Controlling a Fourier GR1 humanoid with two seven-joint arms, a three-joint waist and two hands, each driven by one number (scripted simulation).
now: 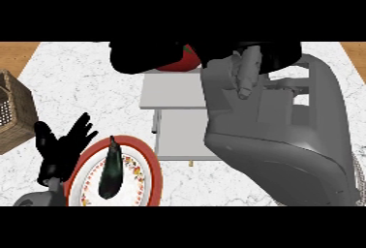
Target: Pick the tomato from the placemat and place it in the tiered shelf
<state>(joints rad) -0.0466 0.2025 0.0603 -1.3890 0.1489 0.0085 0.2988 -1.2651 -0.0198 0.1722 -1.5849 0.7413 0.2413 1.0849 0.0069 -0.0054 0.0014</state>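
Observation:
A red tomato (181, 60) shows at the top of the head view, held above the far edge of the white tiered shelf (172, 94). My right hand (146, 57) is curled round it and hides most of it; the big grey right forearm (279, 135) fills the view's right side. A placemat is partly visible at the right edge. My left hand (63, 145) rests open at the lower left, fingers up, beside a plate.
A red-rimmed patterned plate (146, 172) at the lower left carries a dark eggplant (111, 169). A wicker basket (13, 114) stands at the left edge. The white marble counter (79, 82) runs to wooden edges at both top corners.

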